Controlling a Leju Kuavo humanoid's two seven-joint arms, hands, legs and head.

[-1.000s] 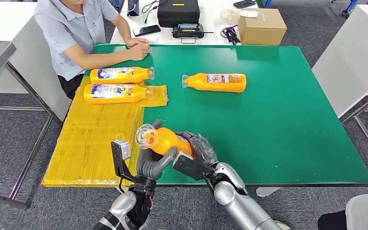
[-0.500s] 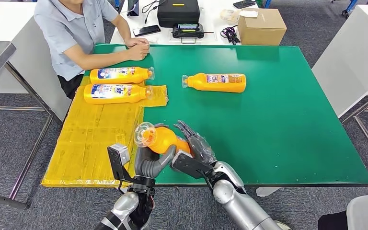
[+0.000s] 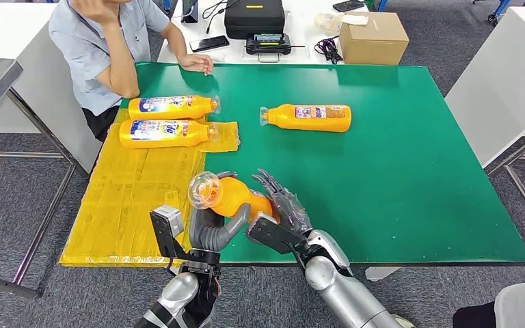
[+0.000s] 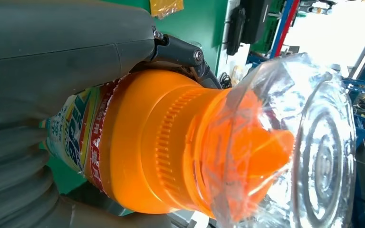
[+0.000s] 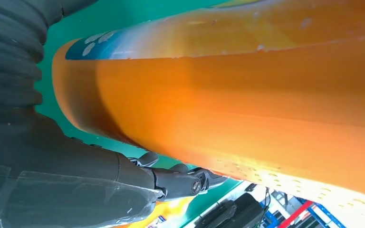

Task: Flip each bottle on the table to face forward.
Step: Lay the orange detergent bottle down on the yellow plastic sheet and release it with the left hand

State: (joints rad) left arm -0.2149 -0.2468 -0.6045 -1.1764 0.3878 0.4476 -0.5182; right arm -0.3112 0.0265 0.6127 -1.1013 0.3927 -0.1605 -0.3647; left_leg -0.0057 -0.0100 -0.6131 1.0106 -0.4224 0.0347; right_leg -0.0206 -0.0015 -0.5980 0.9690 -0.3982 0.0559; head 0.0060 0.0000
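L hand point(image 3: 212, 229) grips bottle point(image 3: 236, 198) at neck, above table point(image 3: 417, 171) near edge | R hand point(image 3: 280, 208) fingers spread, only resting on bottle body | risk: you rotate w/ one-hand hold, slick wrap slips, bottle drops off near edge.

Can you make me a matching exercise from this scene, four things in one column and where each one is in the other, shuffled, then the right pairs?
Things
1. held bottle
2. lone bottle
3. cardboard box
4. two labelled bottles

Places
A. lying alone on the bare green table top
B. on the white table beyond the green one
C. lying side by side at the yellow sheet, near the seated person
D. raised off the table at its near edge, in the left hand, with the right hand at its body

Pairs: 1-D, 2-A, 3-B, 4-C
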